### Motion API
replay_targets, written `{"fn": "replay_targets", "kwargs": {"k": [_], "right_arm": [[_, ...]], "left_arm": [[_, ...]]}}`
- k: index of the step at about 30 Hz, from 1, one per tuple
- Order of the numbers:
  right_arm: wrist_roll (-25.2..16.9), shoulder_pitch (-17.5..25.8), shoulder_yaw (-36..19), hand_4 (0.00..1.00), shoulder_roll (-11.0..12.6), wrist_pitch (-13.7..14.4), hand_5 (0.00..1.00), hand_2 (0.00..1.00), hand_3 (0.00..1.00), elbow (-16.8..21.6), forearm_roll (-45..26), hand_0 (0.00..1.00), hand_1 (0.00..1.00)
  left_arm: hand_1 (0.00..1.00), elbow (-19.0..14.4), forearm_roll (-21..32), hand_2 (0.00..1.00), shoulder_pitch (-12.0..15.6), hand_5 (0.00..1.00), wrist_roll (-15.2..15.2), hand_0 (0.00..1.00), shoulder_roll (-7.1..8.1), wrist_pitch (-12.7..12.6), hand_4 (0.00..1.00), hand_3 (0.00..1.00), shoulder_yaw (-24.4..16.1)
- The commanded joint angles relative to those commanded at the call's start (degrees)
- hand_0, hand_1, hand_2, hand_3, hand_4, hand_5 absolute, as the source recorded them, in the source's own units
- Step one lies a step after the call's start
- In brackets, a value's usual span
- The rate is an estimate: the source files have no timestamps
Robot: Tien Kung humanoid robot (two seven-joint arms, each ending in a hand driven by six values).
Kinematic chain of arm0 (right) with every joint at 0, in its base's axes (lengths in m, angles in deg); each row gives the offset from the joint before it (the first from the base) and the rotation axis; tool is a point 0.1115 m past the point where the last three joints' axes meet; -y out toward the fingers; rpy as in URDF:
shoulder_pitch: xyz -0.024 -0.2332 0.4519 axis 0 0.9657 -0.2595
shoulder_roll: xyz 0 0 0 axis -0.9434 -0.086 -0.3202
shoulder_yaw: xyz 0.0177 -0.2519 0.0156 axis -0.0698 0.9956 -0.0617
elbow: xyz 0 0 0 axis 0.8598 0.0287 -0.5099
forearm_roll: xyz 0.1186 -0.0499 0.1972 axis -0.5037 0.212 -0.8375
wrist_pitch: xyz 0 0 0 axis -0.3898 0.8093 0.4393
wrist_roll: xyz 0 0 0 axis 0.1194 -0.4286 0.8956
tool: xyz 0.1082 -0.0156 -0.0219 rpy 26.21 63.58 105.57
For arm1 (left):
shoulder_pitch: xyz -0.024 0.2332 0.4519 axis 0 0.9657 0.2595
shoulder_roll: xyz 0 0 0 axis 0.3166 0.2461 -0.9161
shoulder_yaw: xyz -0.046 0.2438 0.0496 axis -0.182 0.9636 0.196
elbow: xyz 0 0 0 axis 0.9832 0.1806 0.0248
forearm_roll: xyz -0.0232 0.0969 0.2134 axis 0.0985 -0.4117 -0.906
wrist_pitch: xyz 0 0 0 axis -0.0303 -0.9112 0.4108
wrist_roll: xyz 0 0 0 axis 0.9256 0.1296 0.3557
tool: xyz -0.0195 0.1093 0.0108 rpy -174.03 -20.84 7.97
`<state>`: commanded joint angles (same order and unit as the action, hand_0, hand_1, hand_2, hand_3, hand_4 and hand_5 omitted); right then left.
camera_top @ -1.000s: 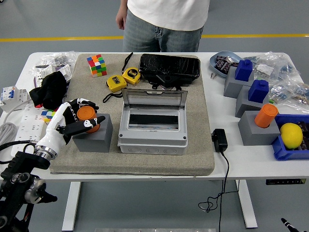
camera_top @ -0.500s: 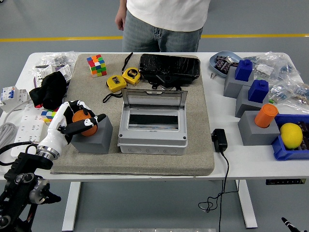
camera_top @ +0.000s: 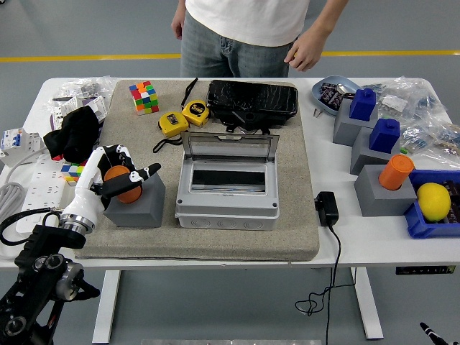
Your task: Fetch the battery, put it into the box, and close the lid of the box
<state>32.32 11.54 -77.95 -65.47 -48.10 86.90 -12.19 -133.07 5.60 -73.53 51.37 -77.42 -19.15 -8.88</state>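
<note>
Here, in the head view, the left hand (camera_top: 118, 180) wraps its fingers around the orange battery (camera_top: 120, 185), which sits in the top of a grey block (camera_top: 136, 205) on the bench (camera_top: 215, 251) — a grip suited, I judge, to pulling it upward. Just beside it the box (camera_top: 227, 195) stands with its lid (camera_top: 228, 147) tipped upright, so its cavity is ready for the battery.

Orange battery (camera_top: 122, 184) upright atop grey block, grey box (camera_top: 227, 188) beside it, lid (camera_top: 228, 146) raised

Bright, even overhead light — soft shadows, sharp focus, slight glare on the floor.
</note>
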Motion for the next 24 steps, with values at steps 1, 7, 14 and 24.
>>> {"fn": "replay_targets", "kwargs": {"k": [1,7,14,24], "right_arm": [[-0.01,-0.01,-0.06,0.998,0.01,-0.01,0.993,0.719,0.758,0.00,0.03,0.795,0.725],[-0.03,0.04,-0.12,0.998,0.04,-0.03,0.992,0.719,0.758,-0.06,0.03,0.794,0.725],[-0.06,-0.04,0.02,0.998,0.10,-0.02,0.992,0.719,0.758,-0.15,-0.12,0.794,0.724],[-0.07,-0.07,-0.13,0.998,0.11,-0.07,0.991,0.719,0.758,-0.17,-0.04,0.794,0.725]], "left_arm": [[0.049,0.08,0.11,0.137,-0.06,0.002,-0.14,0.085,0.00,-0.37,0.998,0.165,0.18],[0.033,0.28,0.69,0.127,-0.16,0.002,-0.67,0.066,-0.05,-1.57,0.998,0.156,0.75],[0.019,0.07,1.17,0.117,-0.48,0.002,-1.17,0.059,0.08,-3.03,0.998,0.147,1.13],[0.002,-0.12,2.65,0.093,-1.45,0.002,-2.13,0.039,0.08,-5.72,0.998,0.127,1.63]]}}
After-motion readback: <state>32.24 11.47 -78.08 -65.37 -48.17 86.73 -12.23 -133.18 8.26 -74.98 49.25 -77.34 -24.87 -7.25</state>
